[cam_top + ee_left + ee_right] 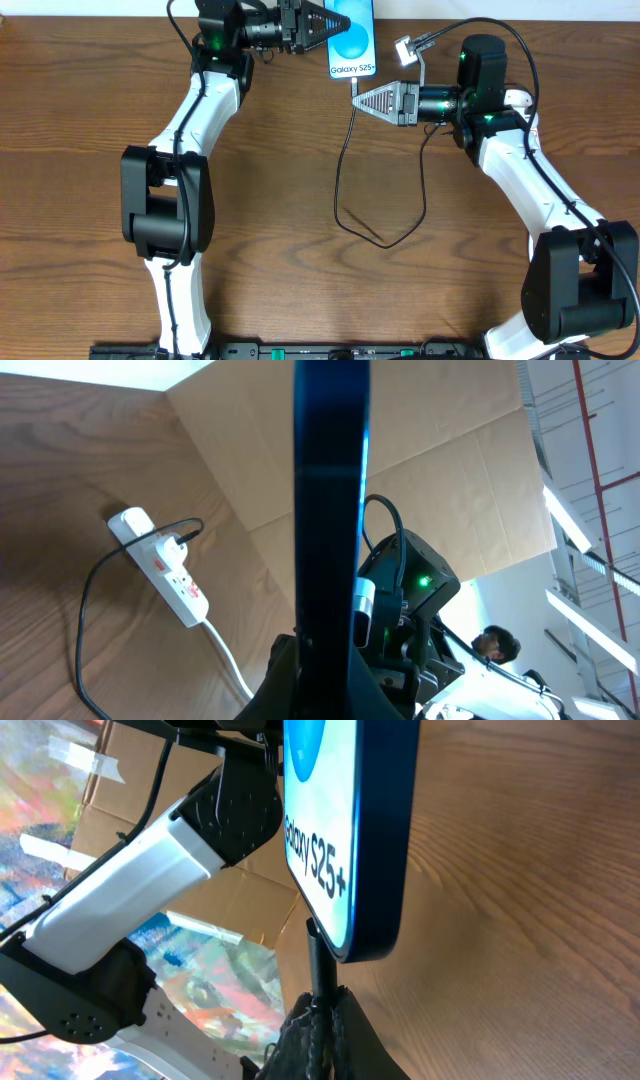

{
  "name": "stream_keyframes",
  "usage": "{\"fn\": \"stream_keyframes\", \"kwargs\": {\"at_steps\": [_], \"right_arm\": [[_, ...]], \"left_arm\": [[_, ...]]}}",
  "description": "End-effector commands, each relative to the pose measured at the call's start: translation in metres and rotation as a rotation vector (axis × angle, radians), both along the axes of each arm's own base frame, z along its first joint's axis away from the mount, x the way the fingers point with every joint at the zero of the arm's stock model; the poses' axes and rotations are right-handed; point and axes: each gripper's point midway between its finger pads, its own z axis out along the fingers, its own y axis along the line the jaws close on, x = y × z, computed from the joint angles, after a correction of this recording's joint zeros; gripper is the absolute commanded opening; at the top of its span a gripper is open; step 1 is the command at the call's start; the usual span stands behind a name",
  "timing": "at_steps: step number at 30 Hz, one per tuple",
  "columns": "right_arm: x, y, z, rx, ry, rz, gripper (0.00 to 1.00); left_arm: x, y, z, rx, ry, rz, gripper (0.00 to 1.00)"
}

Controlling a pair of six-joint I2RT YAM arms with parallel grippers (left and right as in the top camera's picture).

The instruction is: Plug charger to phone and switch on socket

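Both clamped — left gripper point(323, 25) on the glossy slab phone point(355, 45), right gripper point(357, 100) on the thin charger point(319, 960).

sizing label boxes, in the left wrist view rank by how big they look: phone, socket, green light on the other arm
1. phone, edge-on and right at the camera, so nearness inflates it
2. socket
3. green light

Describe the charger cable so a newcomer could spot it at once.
Find the phone at the middle of the table's far edge. From just below it, where the right fingers pinch its tip, the charger runs toward the near edge and loops on the wood. It is thin and black, unlike the socket's white cord.
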Motion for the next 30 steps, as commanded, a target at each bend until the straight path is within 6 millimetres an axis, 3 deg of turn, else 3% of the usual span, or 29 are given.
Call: {"fn": "stream_keyframes", "kwargs": {"at_steps": [1, 30], "right_arm": [[0.0017, 0.0022, 0.0057, 0.001, -0.024, 0.001, 0.01], [0.0036, 0.0027, 0.005, -0.004, -0.017, -0.012, 0.01]], "left_arm": [[-0.0093, 0.0, 0.0216, -0.007, -0.049, -0.012, 0.07], [-0.0128, -0.0063, 0.0216, -0.007, -0.046, -0.026, 0.07]]}}
